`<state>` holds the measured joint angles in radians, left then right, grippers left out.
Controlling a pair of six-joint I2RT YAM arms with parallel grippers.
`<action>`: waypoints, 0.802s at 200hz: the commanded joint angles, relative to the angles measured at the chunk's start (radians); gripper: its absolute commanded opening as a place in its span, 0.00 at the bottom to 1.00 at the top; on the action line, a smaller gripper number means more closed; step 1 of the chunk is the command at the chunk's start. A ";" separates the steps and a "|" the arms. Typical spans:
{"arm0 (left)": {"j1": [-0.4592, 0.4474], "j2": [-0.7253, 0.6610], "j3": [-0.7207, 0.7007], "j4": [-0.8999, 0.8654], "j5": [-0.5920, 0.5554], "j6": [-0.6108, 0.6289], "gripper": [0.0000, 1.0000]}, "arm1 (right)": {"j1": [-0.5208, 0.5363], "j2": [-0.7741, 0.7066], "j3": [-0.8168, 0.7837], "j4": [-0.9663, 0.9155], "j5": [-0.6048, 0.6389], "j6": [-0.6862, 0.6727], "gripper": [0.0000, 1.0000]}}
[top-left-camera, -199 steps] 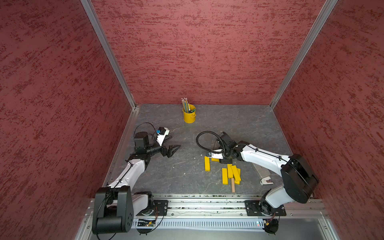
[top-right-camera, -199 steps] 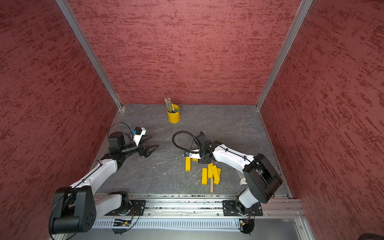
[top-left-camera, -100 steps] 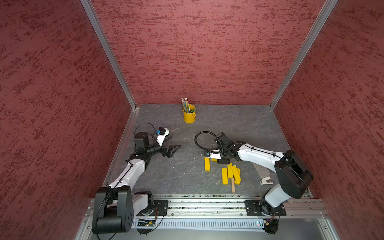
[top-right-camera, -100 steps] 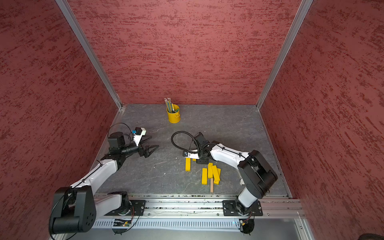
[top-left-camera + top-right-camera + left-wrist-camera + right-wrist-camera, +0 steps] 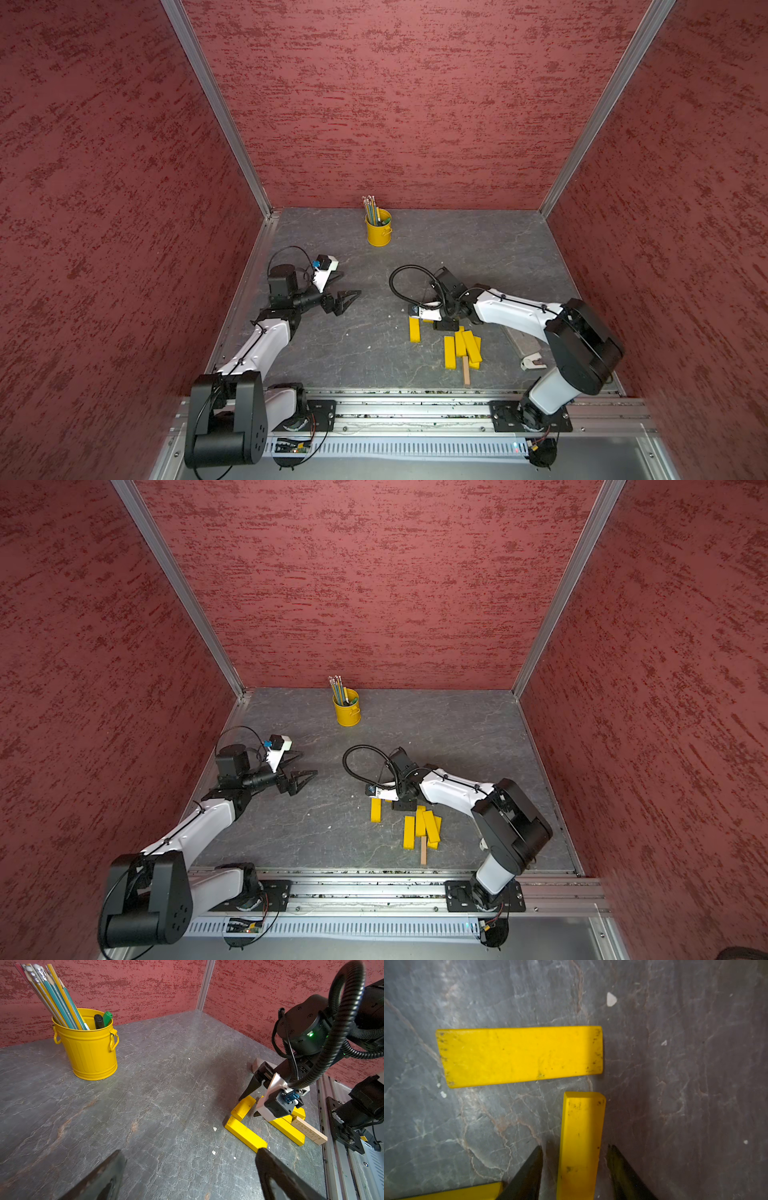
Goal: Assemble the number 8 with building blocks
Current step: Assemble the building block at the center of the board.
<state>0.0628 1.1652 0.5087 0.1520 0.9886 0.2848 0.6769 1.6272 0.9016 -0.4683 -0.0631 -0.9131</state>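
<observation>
The right fingers (image 5: 529, 1172) straddle a yellow plank (image 5: 581, 1136) on the table (image 5: 675, 1084) — narrowly parted, a gap on each side, gripping nothing. A second plank (image 5: 519, 1055) lies square to it, just apart. The left fingers (image 5: 344, 298) spread wide, empty — the other blocks (image 5: 463, 347) lie heaped nearby.

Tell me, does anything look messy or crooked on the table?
Yes. Several yellow blocks lie crisscrossed in a heap by the right arm, not in a neat row, and a tan block pokes out of the heap. Little white crumbs also dot the table.
</observation>
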 commanded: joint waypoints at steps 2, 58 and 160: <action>0.006 0.010 -0.008 0.023 -0.001 -0.003 1.00 | -0.004 0.004 -0.025 0.032 -0.021 -0.034 0.53; 0.007 0.016 -0.005 0.026 -0.001 -0.003 1.00 | -0.025 0.047 -0.003 0.054 -0.044 -0.035 0.51; 0.007 0.022 -0.007 0.027 -0.009 -0.001 1.00 | -0.049 0.118 0.065 -0.015 -0.039 -0.095 0.50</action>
<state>0.0628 1.1801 0.5087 0.1585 0.9859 0.2844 0.6365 1.7302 0.9833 -0.4438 -0.0940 -0.9245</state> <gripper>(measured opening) 0.996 0.503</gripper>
